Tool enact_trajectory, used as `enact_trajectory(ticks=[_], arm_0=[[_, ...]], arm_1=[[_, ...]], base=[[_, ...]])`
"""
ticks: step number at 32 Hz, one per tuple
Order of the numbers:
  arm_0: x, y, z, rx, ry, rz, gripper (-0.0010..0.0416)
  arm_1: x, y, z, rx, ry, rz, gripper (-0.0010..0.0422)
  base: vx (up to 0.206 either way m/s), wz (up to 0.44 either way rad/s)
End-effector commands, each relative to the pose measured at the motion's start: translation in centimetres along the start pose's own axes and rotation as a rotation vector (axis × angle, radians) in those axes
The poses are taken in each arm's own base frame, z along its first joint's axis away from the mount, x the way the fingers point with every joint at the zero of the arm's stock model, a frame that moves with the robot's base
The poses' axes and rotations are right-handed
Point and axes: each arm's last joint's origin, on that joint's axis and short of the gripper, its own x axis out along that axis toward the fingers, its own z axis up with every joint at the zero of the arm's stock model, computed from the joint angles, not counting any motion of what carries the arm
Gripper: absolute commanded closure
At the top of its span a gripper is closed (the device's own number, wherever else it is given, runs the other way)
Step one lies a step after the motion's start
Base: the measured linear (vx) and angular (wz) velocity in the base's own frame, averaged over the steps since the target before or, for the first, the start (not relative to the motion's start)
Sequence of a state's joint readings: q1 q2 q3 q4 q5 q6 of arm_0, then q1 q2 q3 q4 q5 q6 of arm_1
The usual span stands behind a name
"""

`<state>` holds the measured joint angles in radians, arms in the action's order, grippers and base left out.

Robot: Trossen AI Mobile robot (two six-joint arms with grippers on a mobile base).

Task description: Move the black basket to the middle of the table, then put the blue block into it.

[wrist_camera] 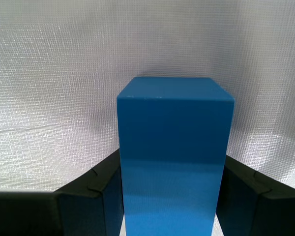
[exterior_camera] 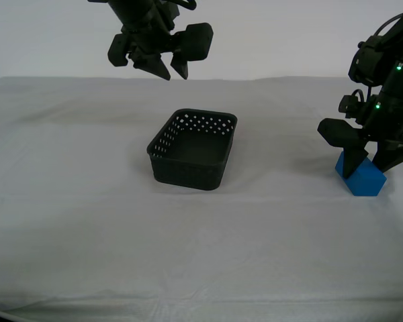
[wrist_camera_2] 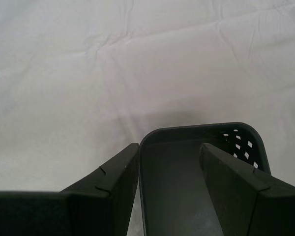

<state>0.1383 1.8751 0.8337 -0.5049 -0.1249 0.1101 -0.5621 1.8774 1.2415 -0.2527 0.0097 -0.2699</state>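
Currently my first hand (exterior_camera: 371, 163) sits low on the counter (exterior_camera: 87, 221), fingers either side of the blue block (exterior_camera: 363, 178); in the first wrist view the block (wrist_camera: 174, 152) fills the gap w/ both fingers (wrist_camera: 101, 194) at its sides. My second hand (exterior_camera: 169, 66) hangs spread wide & empty, above & just behind the black basket (exterior_camera: 193, 149). Basket (wrist_camera_2: 187, 172) rests on the counter directly under its fingers (wrist_camera_2: 110, 179), well apart from my first hand.

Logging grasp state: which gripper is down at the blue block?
My first gripper, at the exterior view's right: its fingers straddle the blue block on the table. My second gripper hangs open in the air above the black basket.
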Motion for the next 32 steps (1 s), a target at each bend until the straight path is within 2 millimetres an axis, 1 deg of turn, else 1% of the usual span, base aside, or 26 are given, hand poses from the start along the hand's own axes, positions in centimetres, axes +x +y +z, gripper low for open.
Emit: enact_trajectory(ticks=[1,4,7,8,9,10,11,12,13,15,17,18,19,20,21,22,24,25,26,28,29,31,32], arm_0=[[-0.2,0.0,-0.1,0.002,0.004,-0.003,0.0406],[-1.1,0.2,-0.1,-0.003,-0.024,0.016,0.0407],[-2.2,0.5,-0.1,-0.011,-0.056,0.075,0.0407],[-2.9,0.8,-0.1,-0.021,-0.083,0.101,0.0407],[-3.2,0.9,-0.1,-0.024,-0.092,0.112,0.0407],[-4.0,1.2,0.0,-0.034,-0.115,0.161,0.0407],[-4.3,1.4,0.0,-0.04,-0.124,0.18,0.0407],[-5.0,1.7,0.3,-0.054,-0.148,0.214,0.0407],[-5.5,2.1,0.5,-0.067,-0.165,0.234,0.0407],[-6.2,2.6,0.8,-0.086,-0.186,0.254,0.0407],[-7.8,4.4,1.8,-0.146,-0.226,0.288,0.0407],[-9.1,6.2,2.5,-0.201,-0.259,0.302,0.0407],[-10.1,7.7,3.0,-0.242,-0.292,0.318,0.0406],[-10.5,8.3,3.1,-0.258,-0.304,0.323,0.0407],[-11.7,10.3,3.6,-0.31,-0.336,0.346,0.0407],[-12.5,11.5,3.8,-0.344,-0.36,0.361,0.0407],[-13.3,12.8,3.8,-0.382,-0.385,0.376,0.0407],[-14.3,14.1,3.8,-0.422,-0.41,0.397,0.0407],[-14.5,14.5,3.8,-0.434,-0.416,0.408,0.0406],[-14.9,16.1,3.4,-0.492,-0.436,0.467,0.0407],[-14.9,16.3,3.3,-0.5,-0.439,0.471,0.0406],[-14.6,17.4,3.0,-0.542,-0.46,0.492,0.0406],[-14.3,17.6,3.1,-0.547,-0.46,0.5,0.0407]], arm_1=[[0.0,0.0,0.0,0.001,-0.001,-0.001,0.0245],[0.0,0.2,0.1,0.006,-0.005,0.006,0.0245],[-0.1,1.2,0.4,0.035,-0.031,0.096,0.0245],[-0.1,2.3,0.7,0.027,-0.036,0.119,0.0245],[-0.1,2.7,0.8,0.018,-0.038,0.124,0.0245],[-0.2,4.2,1.1,-0.009,-0.042,0.149,0.0245],[-0.3,4.8,1.2,-0.018,-0.044,0.158,0.0245],[-0.4,6.1,1.4,-0.032,-0.046,0.172,0.0245],[-0.5,7.1,1.5,-0.043,-0.047,0.18,0.0245],[-0.7,8.2,1.7,-0.055,-0.049,0.199,0.0245],[-1.1,10.9,1.9,-0.087,-0.054,0.243,0.0245],[-1.5,12.6,1.9,-0.104,-0.054,0.271,0.0245],[-1.7,13.7,1.9,-0.119,-0.054,0.289,0.0245],[-1.8,14.1,1.9,-0.125,-0.052,0.295,0.0245],[-2.1,15.3,1.8,-0.138,-0.051,0.316,0.0245],[-2.3,16.0,1.8,-0.144,-0.052,0.33,0.0245],[-2.5,16.9,1.7,-0.15,-0.05,0.346,0.0245],[-2.9,18.1,1.5,-0.157,-0.049,0.369,0.0245],[-3.0,18.4,1.5,-0.162,-0.049,0.375,0.0245],[-3.7,20.5,1.2,-0.198,-0.051,0.411,0.0245],[-3.8,20.9,1.1,-0.205,-0.052,0.416,0.0245],[-4.3,22.1,0.9,-0.233,-0.049,0.436,0.0245],[-4.3,22.2,0.8,-0.237,-0.047,0.438,0.0245]], base=[[0.0,0.0],[0.0,0.0],[0.0,0.0],[0.0,0.0],[0.0,0.0],[0.0,0.0],[0.0,0.0],[0.0,0.0],[0.0,0.0],[0.0,0.0],[0.0,0.0],[0.0,0.0],[0.0,0.0],[0.0,0.0],[0.0,0.0],[0.0,0.0],[0.0,0.0],[0.0,0.0],[0.0,0.0],[0.0,0.0],[0.0,0.0],[0.0,0.0],[0.0,0.0]])
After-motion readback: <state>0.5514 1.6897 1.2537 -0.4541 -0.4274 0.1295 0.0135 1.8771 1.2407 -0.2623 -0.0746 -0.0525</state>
